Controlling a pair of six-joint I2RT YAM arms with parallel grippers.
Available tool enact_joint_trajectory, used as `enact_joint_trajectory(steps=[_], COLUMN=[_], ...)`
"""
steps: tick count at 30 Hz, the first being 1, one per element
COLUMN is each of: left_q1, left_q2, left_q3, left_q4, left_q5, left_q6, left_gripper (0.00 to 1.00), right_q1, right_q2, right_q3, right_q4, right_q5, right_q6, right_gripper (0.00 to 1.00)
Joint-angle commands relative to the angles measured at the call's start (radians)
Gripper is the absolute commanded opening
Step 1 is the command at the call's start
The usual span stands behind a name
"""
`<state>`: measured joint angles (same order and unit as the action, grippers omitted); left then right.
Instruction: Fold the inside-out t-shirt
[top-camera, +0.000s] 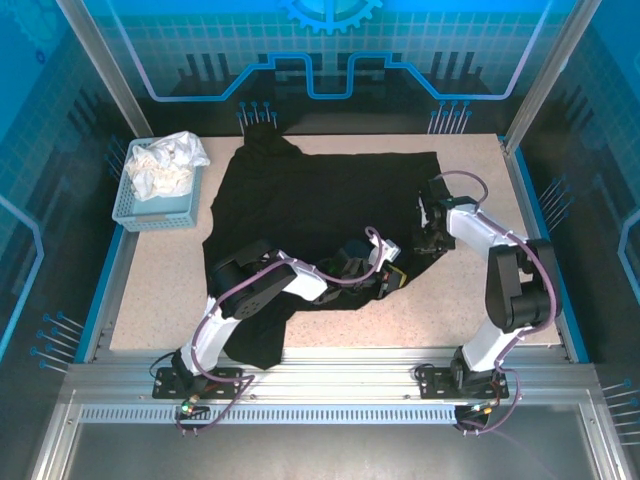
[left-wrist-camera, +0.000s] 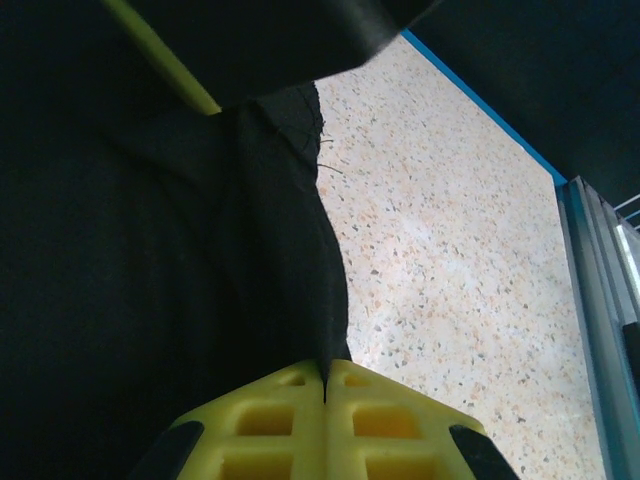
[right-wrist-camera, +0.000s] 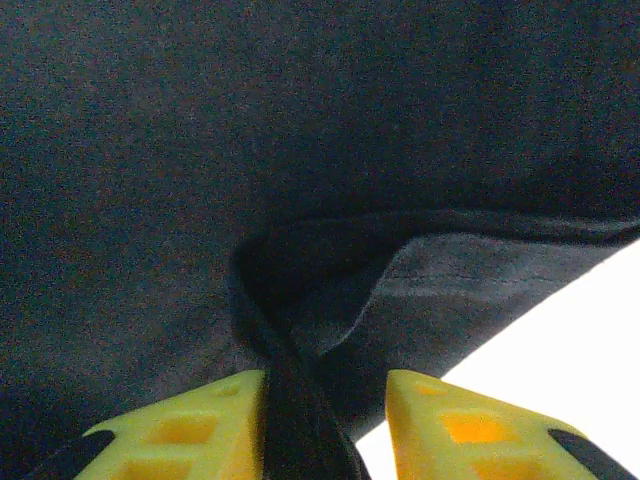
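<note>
At the bottom of the top view, the left arm (top-camera: 250, 295) is reaching from its base at lower left up and to the right, its forearm lying low over the black t-shirt (top-camera: 300, 200). The left gripper (top-camera: 385, 278) is sitting at the shirt's near edge, just below the centre of the frame. In the left wrist view its yellow fingers (left-wrist-camera: 280, 420) are pressing together, pinching the shirt's raw hem (left-wrist-camera: 325, 300), with the speckled table (left-wrist-camera: 450, 250) showing to the right.

The right arm (top-camera: 510, 285) is rising from its base at lower right, bending at the elbow and pointing left. The right gripper (top-camera: 430, 243) is tipping down onto the shirt's right edge. In the right wrist view its jaws are standing apart, and a raised fold of the black fabric (right-wrist-camera: 300, 420) is running between them, with a gap beside the right finger (right-wrist-camera: 450, 420).

The shirt is lying spread across the middle of the table (top-camera: 450, 310), one corner hanging over the near edge at lower left. At upper left, a blue basket (top-camera: 130, 212) is holding a crumpled white cloth (top-camera: 165, 165).
</note>
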<state>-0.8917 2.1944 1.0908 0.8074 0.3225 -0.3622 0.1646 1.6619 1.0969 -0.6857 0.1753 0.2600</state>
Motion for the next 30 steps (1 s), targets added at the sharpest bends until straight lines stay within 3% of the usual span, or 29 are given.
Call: enact_joint_trajectory(steps=[1, 9, 19, 30], left_q1=[0.010, 0.011, 0.011, 0.011], left_q2=[0.001, -0.003, -0.004, -0.006], left_q3=[-0.006, -0.003, -0.002, -0.002], left_q4=[0.043, 0.028, 0.025, 0.023], left_q5=[0.033, 0.031, 0.032, 0.033], left_q6=[-0.031, -0.030, -0.030, -0.026], left_gripper=[0.00, 0.00, 0.00, 0.00], right_q1=[0.024, 0.051, 0.073, 0.077], right_q2=[-0.084, -0.175, -0.103, -0.076], right_q3=[-0.029, -0.140, -0.131, -0.108], right_q4=[-0.040, -0.043, 0.017, 0.007], right_q5=[0.051, 0.073, 0.066, 0.183], right_q6=[0.008, 0.048, 0.044, 0.045], right_gripper=[0.41, 0.47, 0.46, 0.35])
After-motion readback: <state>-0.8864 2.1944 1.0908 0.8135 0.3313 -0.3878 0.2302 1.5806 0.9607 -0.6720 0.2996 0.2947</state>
